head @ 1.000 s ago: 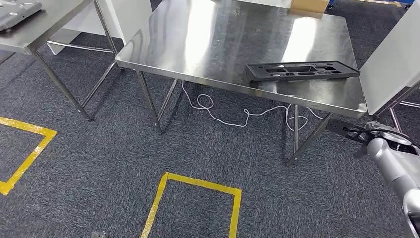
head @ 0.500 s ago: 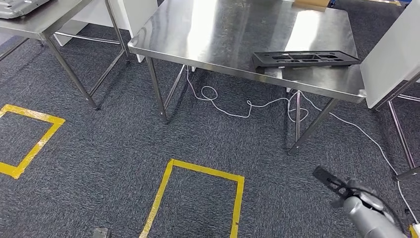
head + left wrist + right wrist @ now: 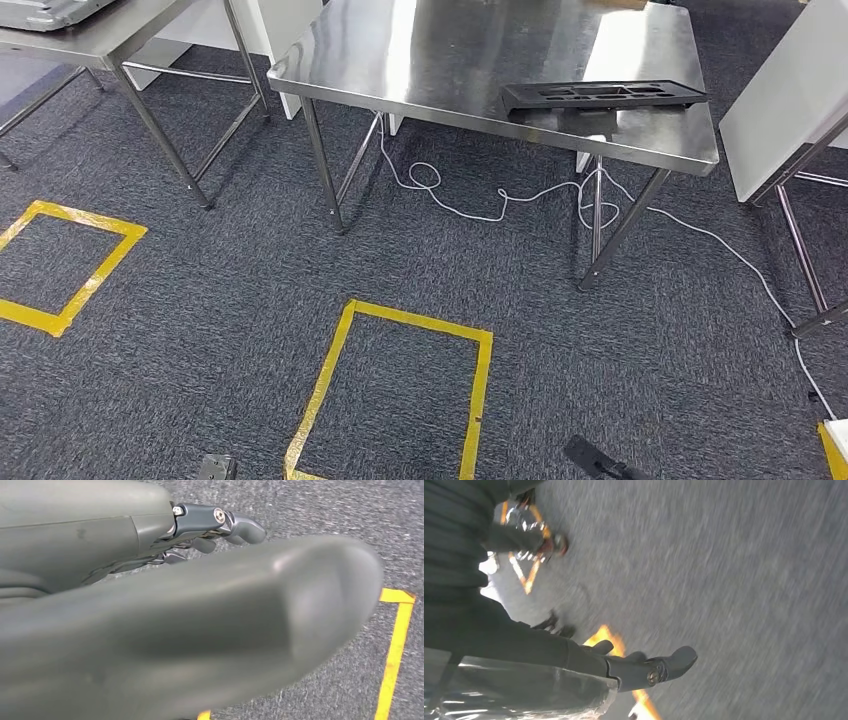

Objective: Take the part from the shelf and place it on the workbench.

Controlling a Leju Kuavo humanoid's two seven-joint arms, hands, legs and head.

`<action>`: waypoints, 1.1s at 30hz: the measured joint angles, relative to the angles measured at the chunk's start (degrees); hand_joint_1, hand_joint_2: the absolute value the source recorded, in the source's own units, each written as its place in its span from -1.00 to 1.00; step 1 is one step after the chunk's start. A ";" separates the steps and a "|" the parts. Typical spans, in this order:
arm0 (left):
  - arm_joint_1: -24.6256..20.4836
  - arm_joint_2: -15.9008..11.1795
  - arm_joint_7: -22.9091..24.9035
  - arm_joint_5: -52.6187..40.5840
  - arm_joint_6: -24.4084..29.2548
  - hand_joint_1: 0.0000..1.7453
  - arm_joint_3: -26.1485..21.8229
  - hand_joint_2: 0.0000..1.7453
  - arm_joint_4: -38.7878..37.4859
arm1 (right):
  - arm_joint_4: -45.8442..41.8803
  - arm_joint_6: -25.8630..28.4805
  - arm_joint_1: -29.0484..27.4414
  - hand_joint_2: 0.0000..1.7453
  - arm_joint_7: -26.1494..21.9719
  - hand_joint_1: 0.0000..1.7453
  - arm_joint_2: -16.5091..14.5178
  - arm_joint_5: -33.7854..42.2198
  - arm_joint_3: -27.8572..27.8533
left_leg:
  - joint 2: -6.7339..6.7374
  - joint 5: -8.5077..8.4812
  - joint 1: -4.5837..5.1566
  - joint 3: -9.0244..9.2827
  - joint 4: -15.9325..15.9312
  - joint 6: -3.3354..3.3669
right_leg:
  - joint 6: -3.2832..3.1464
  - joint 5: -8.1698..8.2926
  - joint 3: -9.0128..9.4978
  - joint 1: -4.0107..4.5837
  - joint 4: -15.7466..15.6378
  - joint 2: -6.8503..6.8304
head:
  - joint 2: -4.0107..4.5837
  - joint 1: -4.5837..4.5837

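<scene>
The black part lies flat on the steel workbench, toward its near right corner, long side roughly along the near edge, with nothing touching it. It is a flat frame with several cut-out openings; I can read no label or writing on it.

The right hand hangs low over the carpet; in the right wrist view its dark fingers stretch out almost straight with nothing between them, though the picture is smeared with blur. A dark flat bracket on the right arm pokes in at the bottom edge of the head view. The left hand also hangs over the floor, thumb large and close to the lens, dark fingers gently curled beyond it and apart from the thumb, holding nothing.

The floor is dark grey-blue carpet marked with yellow tape rectangles. A white cable loops across the carpet under the workbench and trails off to the right. A second steel table stands to the left, and a white panel on a metal frame stands to the right.
</scene>
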State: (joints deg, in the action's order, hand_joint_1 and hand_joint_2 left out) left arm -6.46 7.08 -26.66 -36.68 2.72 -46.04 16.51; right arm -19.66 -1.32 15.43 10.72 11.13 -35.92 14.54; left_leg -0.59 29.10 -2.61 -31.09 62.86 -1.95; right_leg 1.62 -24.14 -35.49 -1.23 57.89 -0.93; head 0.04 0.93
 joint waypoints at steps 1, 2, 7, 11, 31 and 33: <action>-0.24 0.06 0.10 -0.06 0.03 -1.00 0.29 -1.00 0.02 | 0.22 0.00 -0.81 -1.00 -0.67 -1.00 -0.69 0.03 -0.41 | -0.15 1.36 0.21 1.38 -2.31 0.39 | 0.45 0.31 -0.47 0.25 0.37 0.05 | 0.00 0.05; -0.37 0.09 0.22 -0.13 0.05 -1.00 0.56 -1.00 0.04 | 0.58 -0.05 -1.61 -1.00 -1.10 -1.00 -1.38 0.13 -0.83 | -0.16 1.93 0.54 1.70 -3.43 0.99 | 0.98 0.73 -0.77 0.42 0.51 0.17 | 0.00 0.04; -0.50 0.22 0.88 -0.62 0.41 -1.00 1.62 -1.00 0.11 | 2.65 -0.74 -5.57 -1.00 -2.09 -1.00 -3.54 0.99 -2.76 | 1.84 0.06 1.05 -0.19 -4.00 4.21 | 1.40 -3.67 -5.61 -0.25 8.85 0.73 | 0.00 -0.30; -0.55 0.34 1.30 -0.67 0.46 -1.00 2.42 -1.00 0.12 | 3.69 -1.48 -7.45 -1.00 -2.90 -1.00 -4.29 1.36 -4.07 | 3.85 -1.34 1.38 -2.09 -3.93 4.36 | 2.34 -7.64 -6.17 -0.17 15.99 0.69 | 0.00 -0.60; 0.88 -0.08 0.64 -0.93 0.67 -1.00 3.78 -1.00 -0.16 | 5.84 -1.97 -11.17 -1.00 -6.15 -1.00 -7.50 1.38 -6.43 | -4.14 0.68 0.99 0.00 -2.87 2.17 | -1.47 -2.18 2.40 0.65 0.64 6.85 | 0.00 -0.17; 1.10 -0.21 0.23 -0.73 0.87 -1.00 3.77 -1.00 -0.40 | 6.05 -1.81 -11.40 -1.00 -6.26 -1.00 -7.83 0.98 -6.47 | -3.22 0.61 1.27 0.02 -3.47 2.92 | -0.47 -1.70 1.46 0.69 0.54 8.21 | 0.00 -0.22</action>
State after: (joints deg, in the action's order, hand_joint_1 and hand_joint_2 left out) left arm -5.36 6.87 -26.43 -37.41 3.58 -42.27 16.11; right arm -13.61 -3.13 4.03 4.46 3.29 -34.94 8.07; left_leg -3.81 29.71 -1.34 -31.08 59.39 0.97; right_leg 1.15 -25.84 -34.03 -0.54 58.43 7.28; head 0.04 0.70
